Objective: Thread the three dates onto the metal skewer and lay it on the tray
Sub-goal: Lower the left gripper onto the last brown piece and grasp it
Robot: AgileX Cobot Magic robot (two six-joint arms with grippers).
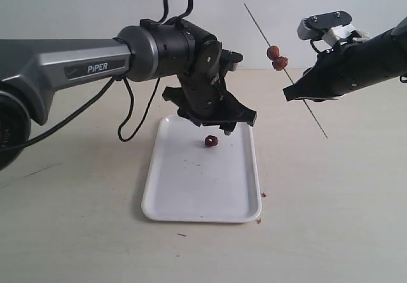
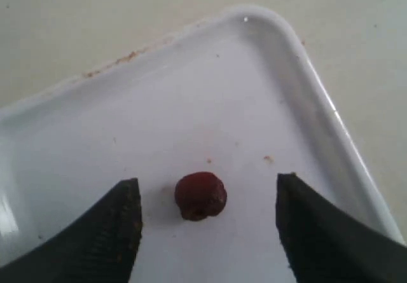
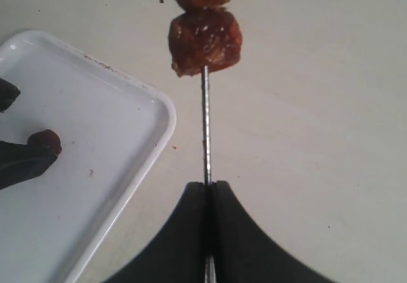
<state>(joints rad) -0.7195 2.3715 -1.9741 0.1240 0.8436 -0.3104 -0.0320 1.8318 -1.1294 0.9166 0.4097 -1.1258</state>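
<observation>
While two dates (image 3: 205, 38) ride the skewer (image 3: 205, 124), the last date (image 2: 200, 196) lies on the tray (image 1: 191, 200).
Left gripper (image 1: 219, 124), spread wide, hovers over it at the tray's far end: descend squarely, pinch gently. Right gripper (image 3: 208, 191) clamps the skewer aloft, right of the tray.

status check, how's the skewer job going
Left gripper open, straddling last date on tray. Right gripper shut on skewer, two dates threaded, held off the table. Nothing blocking the grab.
</observation>
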